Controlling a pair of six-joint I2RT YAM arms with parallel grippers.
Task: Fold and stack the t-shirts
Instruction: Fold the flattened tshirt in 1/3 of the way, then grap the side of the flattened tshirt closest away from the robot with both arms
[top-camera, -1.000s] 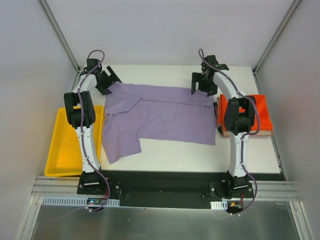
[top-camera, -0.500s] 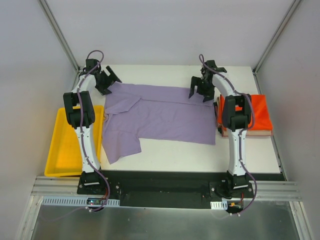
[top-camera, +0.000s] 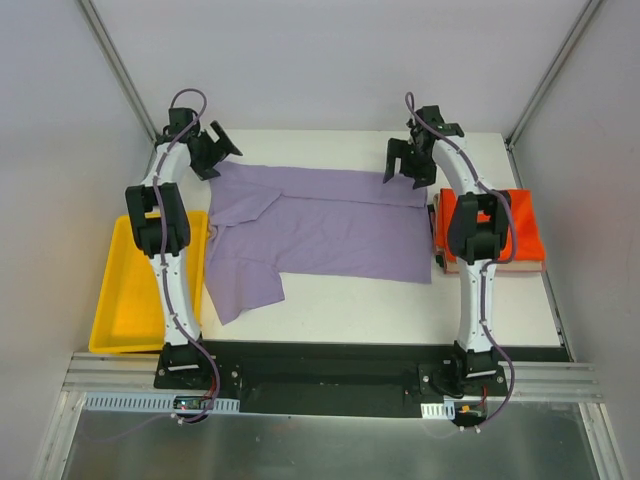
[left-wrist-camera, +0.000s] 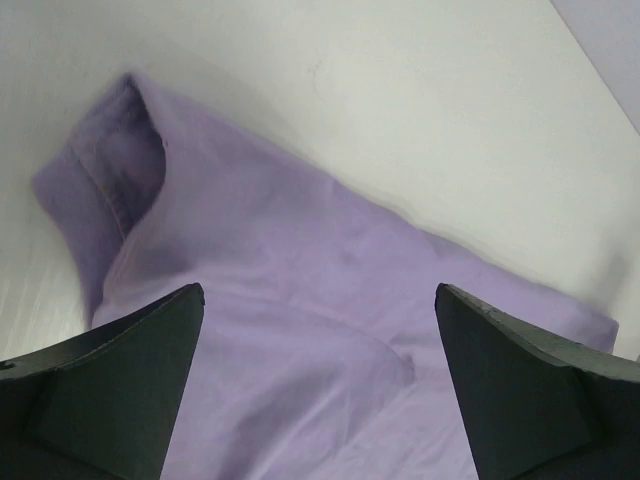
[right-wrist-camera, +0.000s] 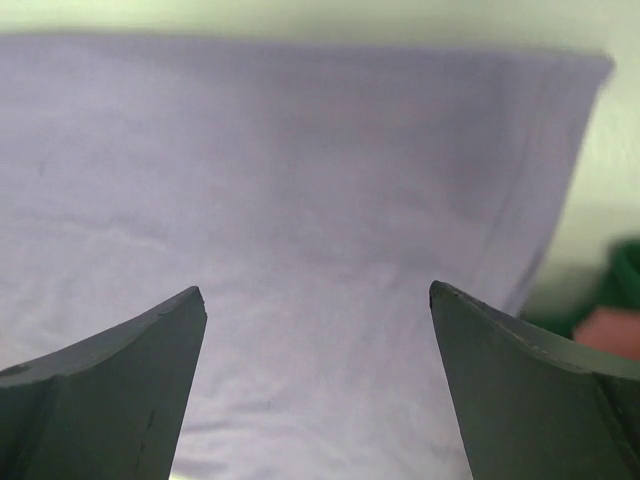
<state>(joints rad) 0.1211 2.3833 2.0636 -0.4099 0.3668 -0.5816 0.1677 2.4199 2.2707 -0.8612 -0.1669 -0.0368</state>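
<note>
A light purple t-shirt (top-camera: 320, 232) lies spread across the middle of the white table, with one part hanging toward the near left. My left gripper (top-camera: 212, 152) hovers open over its far-left corner. In the left wrist view the purple t-shirt (left-wrist-camera: 300, 330) fills the gap between the wide-apart jaws of the left gripper (left-wrist-camera: 320, 295). My right gripper (top-camera: 410, 163) stands open above the far-right corner. The right wrist view has flat purple cloth (right-wrist-camera: 300, 200) below the right gripper (right-wrist-camera: 315, 290). A folded orange-red t-shirt (top-camera: 525, 230) rests at the right on a tan folded one (top-camera: 500, 266).
A yellow plastic tray (top-camera: 125, 300) sits at the left table edge beside the left arm. Grey enclosure walls stand close behind and to both sides. A black mounting bar (top-camera: 330, 365) runs along the near edge.
The left gripper rose a little, while the right gripper stayed at about the same height. The shirt's far-right corner now lies flatter. Both stayed open.
</note>
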